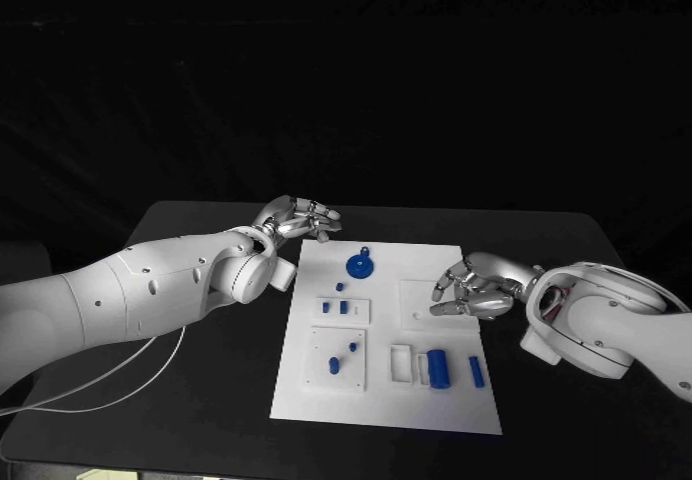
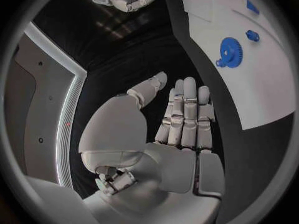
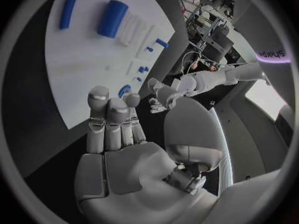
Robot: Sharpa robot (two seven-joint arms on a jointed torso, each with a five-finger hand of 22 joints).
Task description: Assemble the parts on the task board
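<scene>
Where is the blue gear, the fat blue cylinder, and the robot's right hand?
blue gear (image 1: pixel 359 266): head view, middle of its round face.
fat blue cylinder (image 1: pixel 438 369): head view, middle of its side.
right hand (image 1: pixel 476 290): head view, middle of the hand.

White rounded arms (image 1: pixel 137 290), silver jointed fingers (image 2: pixel 187 109), thin white cable (image 1: pixel 123 380)

We are seeing a dim scene: the room behind the black table (image 1: pixel 202 400) is falling into near-total darkness, while the white task board (image 1: pixel 433 400) is glowing as the brightest area, lit from above. The left hand (image 1: pixel 299 219) and right hand (image 1: pixel 476 288) are catching small metallic glints and casting hardly any shadow. In both wrist views the fisheye lens is bending the board's straight edges and darkening the circle's rim. Details near those rims are blurring.
</scene>
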